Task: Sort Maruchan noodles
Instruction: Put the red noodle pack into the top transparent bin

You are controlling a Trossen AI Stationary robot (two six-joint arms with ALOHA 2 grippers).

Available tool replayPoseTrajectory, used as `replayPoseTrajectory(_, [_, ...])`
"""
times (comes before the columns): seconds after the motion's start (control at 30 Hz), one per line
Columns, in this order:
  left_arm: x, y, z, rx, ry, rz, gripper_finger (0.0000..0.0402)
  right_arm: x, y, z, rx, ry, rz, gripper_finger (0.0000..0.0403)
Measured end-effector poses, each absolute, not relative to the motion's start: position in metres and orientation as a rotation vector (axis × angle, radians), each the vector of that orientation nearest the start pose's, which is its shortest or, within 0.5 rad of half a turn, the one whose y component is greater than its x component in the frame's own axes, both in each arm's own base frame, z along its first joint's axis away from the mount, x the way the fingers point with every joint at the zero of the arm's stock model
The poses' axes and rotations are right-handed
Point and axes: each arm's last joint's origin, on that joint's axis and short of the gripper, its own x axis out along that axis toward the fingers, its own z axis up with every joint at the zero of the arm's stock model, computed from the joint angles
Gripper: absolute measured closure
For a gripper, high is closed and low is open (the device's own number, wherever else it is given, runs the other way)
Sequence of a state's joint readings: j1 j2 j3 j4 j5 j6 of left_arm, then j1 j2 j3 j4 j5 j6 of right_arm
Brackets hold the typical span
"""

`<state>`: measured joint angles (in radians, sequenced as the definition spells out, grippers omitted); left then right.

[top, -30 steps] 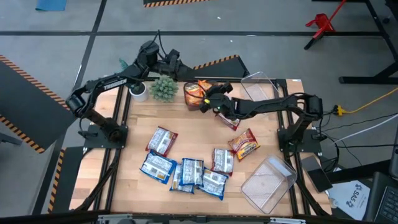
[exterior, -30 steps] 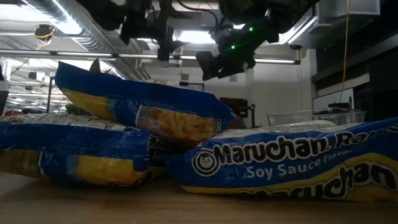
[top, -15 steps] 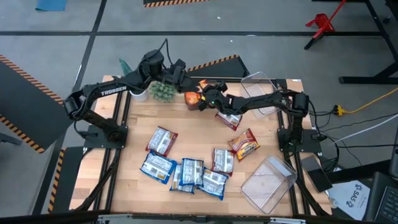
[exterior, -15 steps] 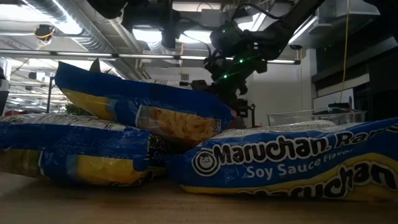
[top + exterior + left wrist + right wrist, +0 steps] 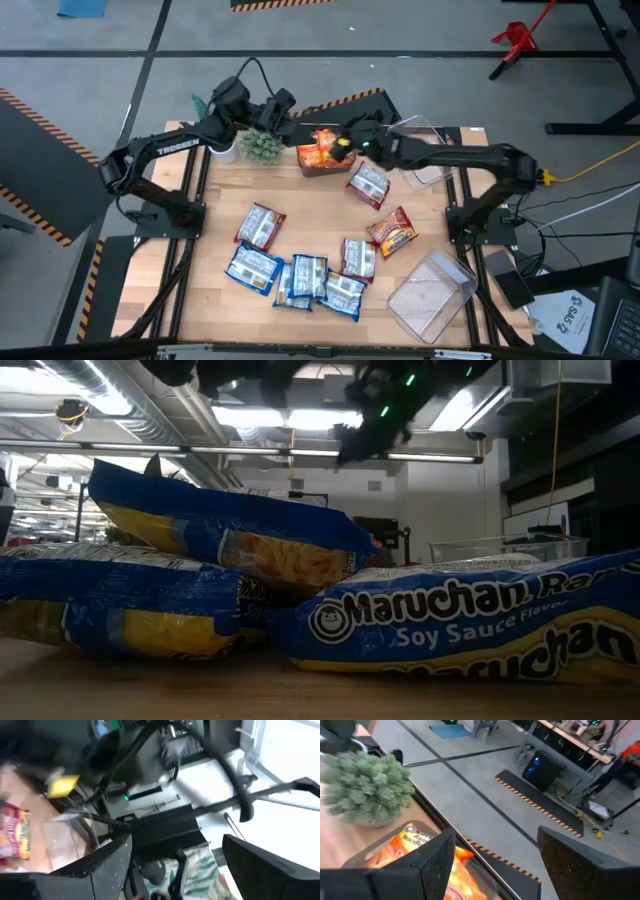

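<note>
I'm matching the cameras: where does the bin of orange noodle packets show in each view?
High view: bin of orange packets at the table's far edge, centre, right of the bushy green plant.
Low view: not visible.
Left wrist view: cannot tell.
Right wrist view: at the bottom, partly behind the fingers.
Shared landmark: the bushy green plant beside it.

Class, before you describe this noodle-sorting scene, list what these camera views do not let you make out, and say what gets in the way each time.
- High view: how many orange packets sit in the far bin; the right gripper covers part of them.
- Low view: the table's far side; the blue packets close to the lens block it.
- Left wrist view: the striped thing between the left gripper fingers is blurred.
- High view: print on the front blue packets is too small.
</note>
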<state>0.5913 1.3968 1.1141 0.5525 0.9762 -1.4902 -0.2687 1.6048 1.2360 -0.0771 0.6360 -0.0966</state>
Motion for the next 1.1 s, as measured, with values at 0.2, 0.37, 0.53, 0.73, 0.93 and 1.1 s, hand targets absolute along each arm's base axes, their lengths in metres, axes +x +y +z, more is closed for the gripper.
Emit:
replayPoseTrajectory(0.2, [0.257,0.128,0.395,-1.193,0.1,-0.501,0.0096,0.271,-0.084,0.334,-0.073,0.688,-0.822,0.0134])
replayPoseTrajectory(0.37, [0.267,0.101,0.388,-1.168,0.157,-0.457,0.0096,0.214,-0.056,0.338,0.193,0.83,-0.763,0.0134])
replayPoseTrajectory(0.53, [0.286,0.082,0.37,-1.142,0.187,-0.326,0.0096,0.187,-0.025,0.311,0.366,0.871,-0.729,0.0134])
replayPoseTrajectory(0.73, [0.307,0.067,0.346,-1.187,0.259,-0.199,0.0096,0.179,0.005,0.255,0.454,0.907,-0.706,0.0134])
replayPoseTrajectory(0.93, [0.329,0.054,0.32,-1.161,0.312,-0.103,0.0096,0.184,0.019,0.215,0.42,0.822,-0.725,0.0134])
replayPoseTrajectory(1.1, [0.347,0.057,0.293,-1.191,0.326,0.041,0.0096,0.199,0.017,0.192,0.214,0.767,-0.68,0.0134])
